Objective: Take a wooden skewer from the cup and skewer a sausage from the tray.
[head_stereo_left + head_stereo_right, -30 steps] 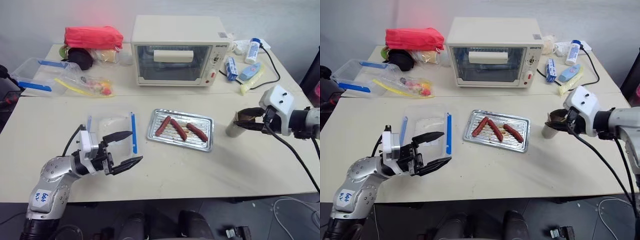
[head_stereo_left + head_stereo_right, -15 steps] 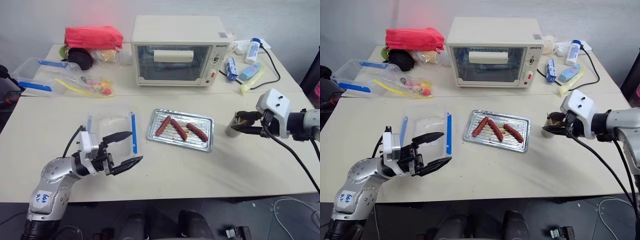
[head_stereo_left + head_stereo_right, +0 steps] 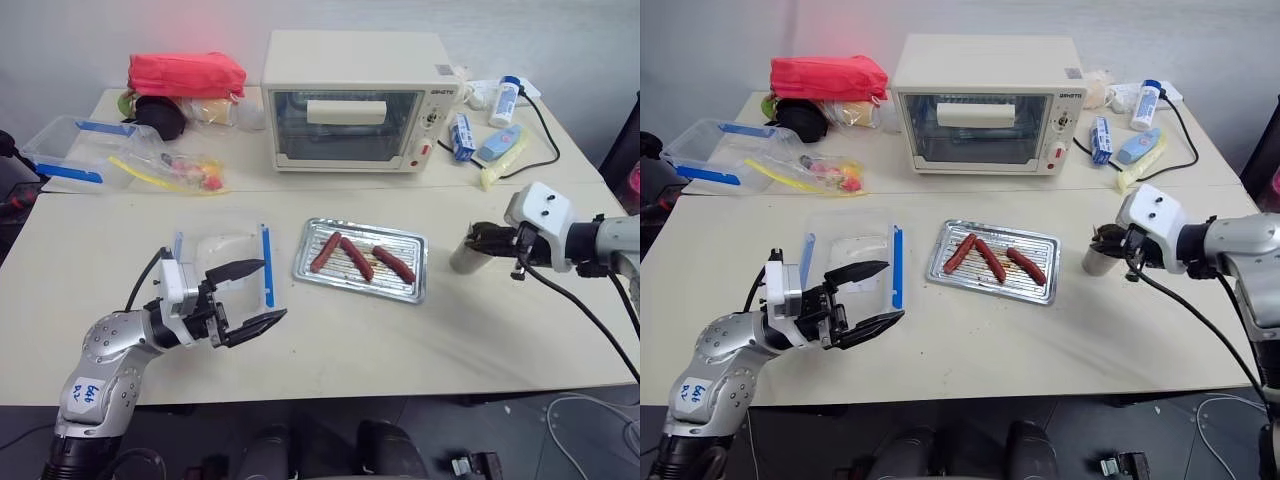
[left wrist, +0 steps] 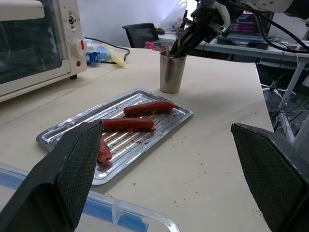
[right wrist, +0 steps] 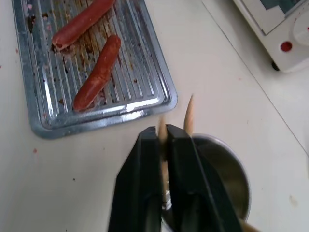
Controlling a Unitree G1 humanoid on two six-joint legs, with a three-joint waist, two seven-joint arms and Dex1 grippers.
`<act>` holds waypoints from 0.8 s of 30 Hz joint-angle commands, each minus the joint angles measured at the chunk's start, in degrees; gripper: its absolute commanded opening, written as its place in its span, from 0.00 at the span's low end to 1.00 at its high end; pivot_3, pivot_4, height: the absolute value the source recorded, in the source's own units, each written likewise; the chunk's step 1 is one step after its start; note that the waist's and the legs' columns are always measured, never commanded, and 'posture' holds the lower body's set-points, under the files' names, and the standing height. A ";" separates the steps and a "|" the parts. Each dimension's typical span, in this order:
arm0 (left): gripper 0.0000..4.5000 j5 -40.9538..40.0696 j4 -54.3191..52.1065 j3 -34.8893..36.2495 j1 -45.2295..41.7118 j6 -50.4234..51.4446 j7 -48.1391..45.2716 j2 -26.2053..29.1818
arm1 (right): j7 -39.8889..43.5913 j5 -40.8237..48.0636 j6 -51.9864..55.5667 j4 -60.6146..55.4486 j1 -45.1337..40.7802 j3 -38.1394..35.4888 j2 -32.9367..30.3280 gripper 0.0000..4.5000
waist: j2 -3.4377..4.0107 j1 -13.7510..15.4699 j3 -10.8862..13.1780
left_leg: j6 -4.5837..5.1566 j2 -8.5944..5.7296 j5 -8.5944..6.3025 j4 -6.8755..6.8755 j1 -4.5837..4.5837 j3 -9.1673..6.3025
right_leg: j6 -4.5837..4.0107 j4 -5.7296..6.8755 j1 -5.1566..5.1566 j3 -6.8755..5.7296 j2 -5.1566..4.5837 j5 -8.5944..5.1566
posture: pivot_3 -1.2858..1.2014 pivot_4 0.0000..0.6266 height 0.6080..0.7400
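Right wrist view puts my right gripper [image 5: 162,133] over the metal cup [image 5: 227,164], its two black fingers pinched on one thin wooden skewer [image 5: 162,137]; a second pale, pointed skewer [image 5: 189,114] stands just beside it in the cup. Left of the cup I count three smooth reddish-brown sausages [image 3: 357,257] on the shiny ribbed tray [image 3: 412,279]. My left gripper [image 3: 255,294] hangs spread wide and empty above the tabletop [image 3: 450,330], by the clear plastic box [image 3: 222,245] with blue clips.

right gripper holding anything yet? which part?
Yes: the right gripper is shut on a wooden skewer near its pointed top end, over the cup. Left gripper open, empty.
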 commanded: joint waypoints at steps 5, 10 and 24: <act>1.00 0.32 -0.12 0.61 -0.38 -1.64 -0.20 -0.38 | 1.17 1.07 -0.57 0.42 -2.83 -3.35 -1.88 0.01 | 0.00 -0.04 0.00 | 0.00 0.00 0.00 0.00 0.00 0.00 | 0.00 0.00 0.00 0.00 -0.01 0.00 | 0.52 0.24 1.00; 1.00 0.34 1.40 -0.61 -2.53 -2.18 -1.54 -0.96 | 11.11 8.88 2.78 -0.34 -5.76 -7.38 -6.39 0.01 | 0.05 0.14 0.03 | 0.01 -0.02 0.00 0.00 0.00 -0.01 | 0.00 -0.01 0.01 -0.01 0.02 0.00 | 0.52 0.24 1.00; 1.00 1.88 7.79 -6.93 -17.43 -4.34 -2.16 -10.71 | -2.69 36.94 28.63 -4.45 -19.23 -15.85 13.45 0.01 | 0.02 0.01 0.04 | 0.01 0.03 -0.02 0.15 -0.01 -0.13 | 0.02 0.06 0.09 -0.08 -0.13 0.01 | 0.52 0.24 1.00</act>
